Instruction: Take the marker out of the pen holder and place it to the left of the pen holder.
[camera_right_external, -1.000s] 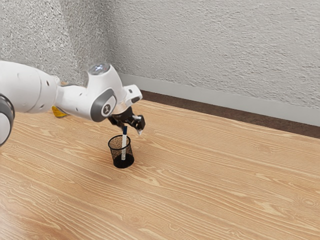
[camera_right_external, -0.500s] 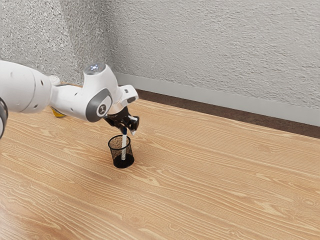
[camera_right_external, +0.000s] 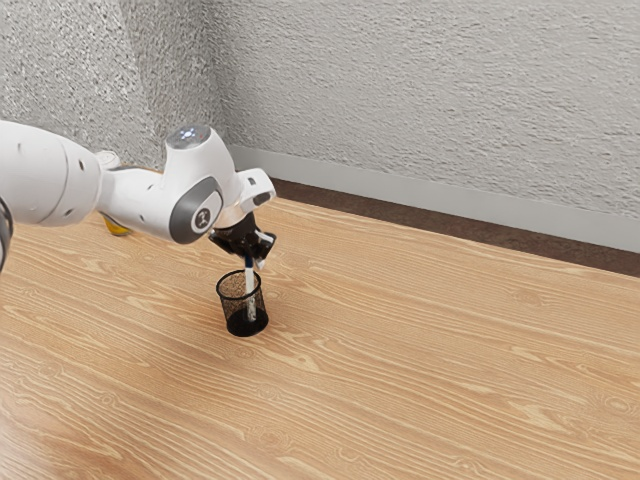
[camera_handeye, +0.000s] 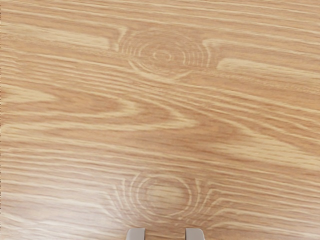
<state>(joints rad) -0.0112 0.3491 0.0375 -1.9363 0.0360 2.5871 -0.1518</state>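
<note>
Our jaws (camera_right_external: 255, 264) are round the top of the marker (camera_right_external: 250, 282) in the pen holder (camera_right_external: 240, 328), inward from the worktop's (camera_right_external: 420, 360) wall-side edge, whether pinching it we cannot tell.

The white arm (camera_right_external: 45, 180) reaches out, bent at the wrist (camera_right_external: 200, 195), jaws pointing downward.

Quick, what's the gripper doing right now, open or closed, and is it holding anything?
Gripper: open, fingers apart at the upper end of the marker, not clamped on it.
</note>
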